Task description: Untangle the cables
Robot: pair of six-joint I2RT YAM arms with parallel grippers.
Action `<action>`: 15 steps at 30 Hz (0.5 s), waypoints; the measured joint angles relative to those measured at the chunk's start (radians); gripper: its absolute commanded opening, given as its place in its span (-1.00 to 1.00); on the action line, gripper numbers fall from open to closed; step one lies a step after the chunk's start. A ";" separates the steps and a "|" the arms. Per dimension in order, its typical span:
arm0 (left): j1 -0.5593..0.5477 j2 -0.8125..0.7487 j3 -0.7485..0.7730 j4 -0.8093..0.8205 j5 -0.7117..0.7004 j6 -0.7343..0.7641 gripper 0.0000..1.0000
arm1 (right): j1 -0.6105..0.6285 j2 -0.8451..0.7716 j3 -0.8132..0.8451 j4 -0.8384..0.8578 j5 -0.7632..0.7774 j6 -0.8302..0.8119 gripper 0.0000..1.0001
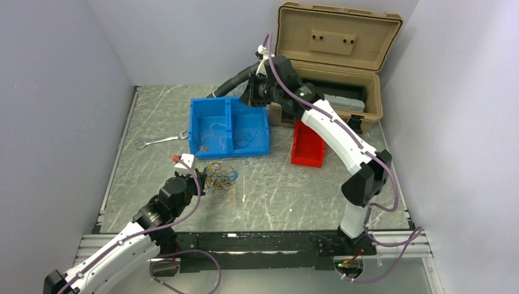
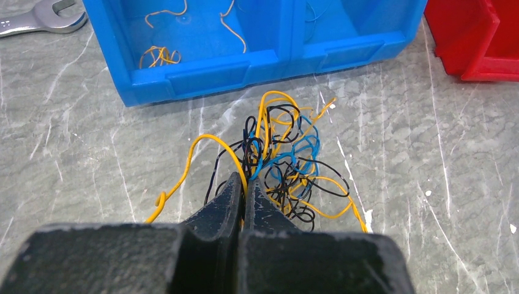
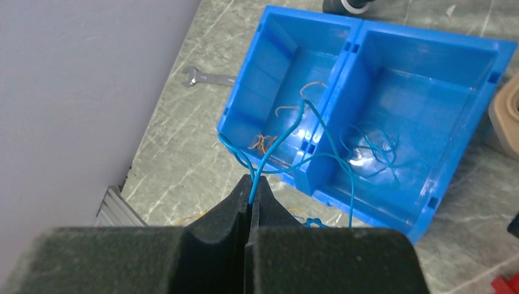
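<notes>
Left wrist view: my left jaws are pressed together on the near edge of the cables, a yellow, black and blue tangle lying on the worktop just in front of the blue bin. Right wrist view: my right jaws, raised high above that bin, are clamped tight on a blue cable that loops outward and trails down.
</notes>
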 measured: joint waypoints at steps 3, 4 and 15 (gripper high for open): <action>0.000 0.000 0.000 0.000 0.000 0.000 -1.00 | -0.004 -0.063 -0.090 0.037 0.000 0.007 -1.00; 0.000 0.000 0.000 0.000 0.000 0.000 -1.00 | -0.005 -0.073 -0.105 0.044 -0.001 0.011 -1.00; 0.000 0.000 0.000 0.000 0.000 0.000 -1.00 | -0.016 -0.011 -0.171 0.170 -0.018 0.029 -1.00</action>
